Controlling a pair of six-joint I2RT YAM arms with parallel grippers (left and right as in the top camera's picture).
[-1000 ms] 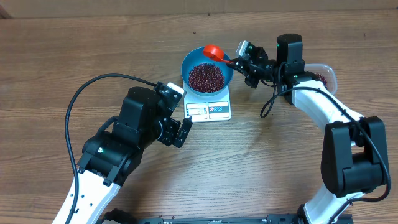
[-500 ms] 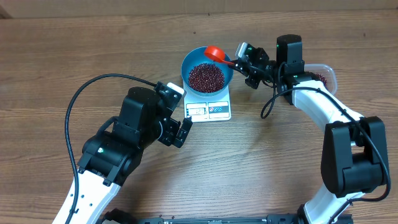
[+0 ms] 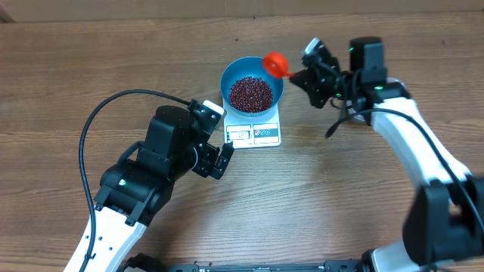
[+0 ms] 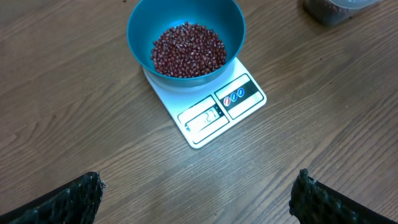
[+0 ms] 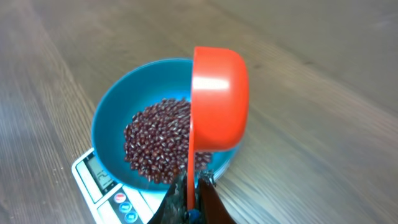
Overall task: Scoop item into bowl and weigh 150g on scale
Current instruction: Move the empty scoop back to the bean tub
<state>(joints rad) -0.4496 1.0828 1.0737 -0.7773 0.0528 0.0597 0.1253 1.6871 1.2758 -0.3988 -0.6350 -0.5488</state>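
Beans (image 3: pixel 250 92) sit in a maroon heap at the bottom of the blue bowl (image 3: pixel 229 81), and the bowl rests squarely on the white scale (image 3: pixel 253 134) mid-table, so you've got the scooping well under way. Your right gripper (image 5: pixel 188 200) is clamped tight on the handle of the orange scoop (image 5: pixel 217 102). The scoop hangs tipped on its side over the bowl's far right rim, mouth turned toward the bowl. Nothing is falling from it, so I'd judge that load is delivered. Your left gripper (image 4: pixel 199 199) hovers on the near side of the scale, jaws spread wide, holding nothing. What's left hinges on the reading. The display faces the near edge, but its digits are too small to make out, so you can't tell whether the target weight is met. If it's short, the clear tub (image 4: pixel 333 9) off to the right has more beans to fetch.
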